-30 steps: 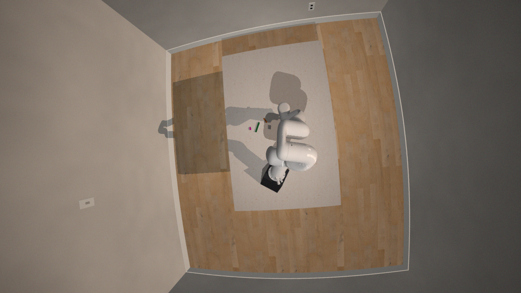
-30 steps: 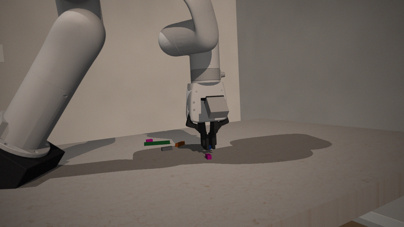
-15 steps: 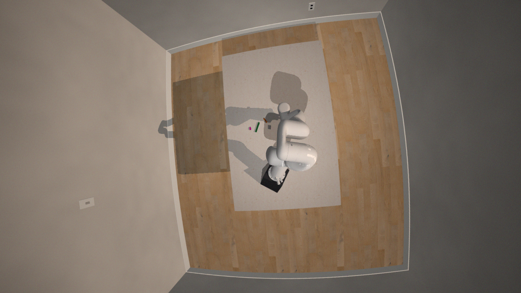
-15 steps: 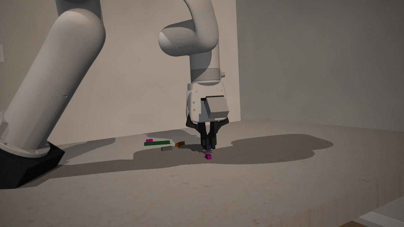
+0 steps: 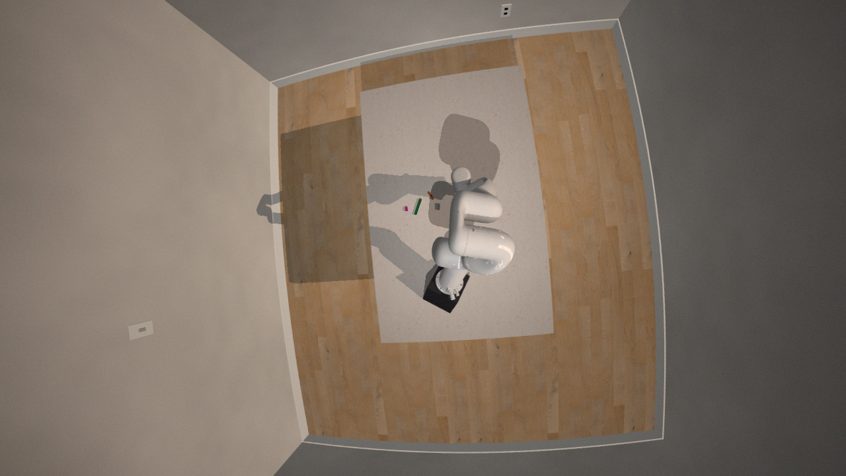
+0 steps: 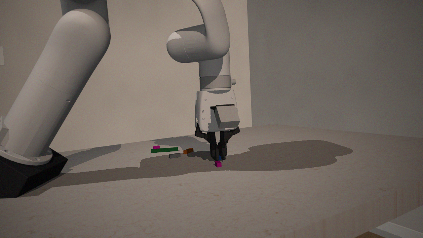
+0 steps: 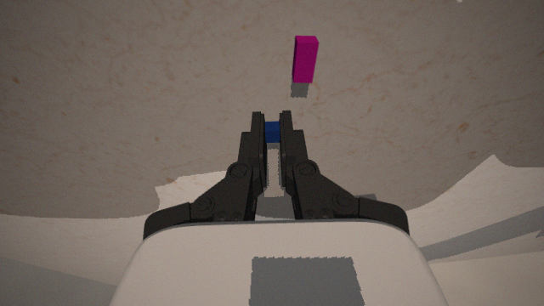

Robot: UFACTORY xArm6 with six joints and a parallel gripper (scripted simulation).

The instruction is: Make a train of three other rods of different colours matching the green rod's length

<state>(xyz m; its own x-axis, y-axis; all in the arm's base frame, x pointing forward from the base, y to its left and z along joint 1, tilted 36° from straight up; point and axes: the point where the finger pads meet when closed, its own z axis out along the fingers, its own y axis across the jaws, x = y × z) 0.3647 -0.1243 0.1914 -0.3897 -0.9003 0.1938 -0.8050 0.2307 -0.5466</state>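
Observation:
My gripper point(image 7: 272, 127) is shut on the small blue rod point(image 7: 272, 132) and holds it just above the table top; it also shows in the exterior view point(image 6: 218, 157). A magenta rod point(image 7: 305, 59) lies flat a short way ahead of the fingertips, a little to the right, and shows just in front of the fingers in the exterior view point(image 6: 218, 164). The green rod point(image 6: 164, 150) lies further off, with a second magenta rod point(image 6: 156, 147) behind it, a grey rod point(image 6: 174, 155) in front of it and an orange rod point(image 6: 188, 150) to its right.
The arm's black base point(image 6: 20, 171) stands at the left of the table. The table's front edge point(image 6: 384, 201) runs low on the right. From above, the green rod point(image 5: 417, 206), the magenta rod point(image 5: 406, 209) and the orange rod point(image 5: 430, 195) lie left of the arm.

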